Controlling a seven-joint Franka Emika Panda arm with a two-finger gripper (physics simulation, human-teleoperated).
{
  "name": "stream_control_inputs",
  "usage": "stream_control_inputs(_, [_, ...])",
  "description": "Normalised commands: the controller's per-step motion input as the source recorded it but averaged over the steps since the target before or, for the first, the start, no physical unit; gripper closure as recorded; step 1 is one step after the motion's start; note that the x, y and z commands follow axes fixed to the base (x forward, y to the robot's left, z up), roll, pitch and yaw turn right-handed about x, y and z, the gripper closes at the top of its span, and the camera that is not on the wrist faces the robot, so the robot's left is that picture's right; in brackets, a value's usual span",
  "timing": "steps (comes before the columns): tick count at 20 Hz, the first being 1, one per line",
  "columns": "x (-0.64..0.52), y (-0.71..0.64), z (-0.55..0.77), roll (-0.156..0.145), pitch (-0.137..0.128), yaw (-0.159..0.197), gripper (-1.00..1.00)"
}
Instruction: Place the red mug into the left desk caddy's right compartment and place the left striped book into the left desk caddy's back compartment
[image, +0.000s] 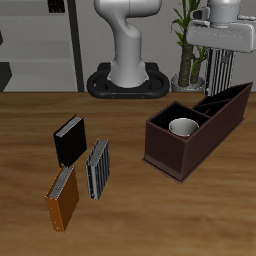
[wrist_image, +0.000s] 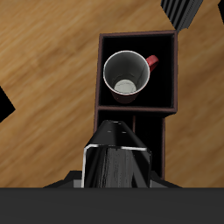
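Observation:
The red mug (image: 183, 127) (wrist_image: 127, 74) stands upright in the large square near compartment of the desk caddy (image: 172, 158) (wrist_image: 98, 70), its white inside showing. My gripper (image: 222, 52) (wrist_image: 118, 166) hangs over the caddy's farther, narrow end, shut on the left striped book (image: 221, 74) (wrist_image: 118, 150). The book hangs upright, and its lower edge is about level with the caddy's rim at the back compartment (image: 226, 101). I cannot tell whether it has entered.
A second striped book (image: 97, 168) (wrist_image: 188, 10) stands on the table toward the front edge. A black book (image: 68, 140) and an orange book (image: 63, 199) stand beside it. The robot's base (image: 128, 80) and a potted plant (image: 186, 45) are at the back.

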Motion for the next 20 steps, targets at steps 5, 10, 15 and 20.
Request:
stream_control_inputs(5, [0.02, -0.03, -0.07, -0.009, 0.007, 0.002, 1.00])
stream_control_inputs(10, [0.03, 0.04, -0.16, 0.018, 0.028, -0.012, 1.00])
stream_control_inputs(15, [-0.04, 0.01, -0.06, 0.009, -0.005, 0.006, 1.00])
stream_control_inputs(20, [0.09, -0.12, -0.06, -0.019, 0.017, -0.017, 1.00])
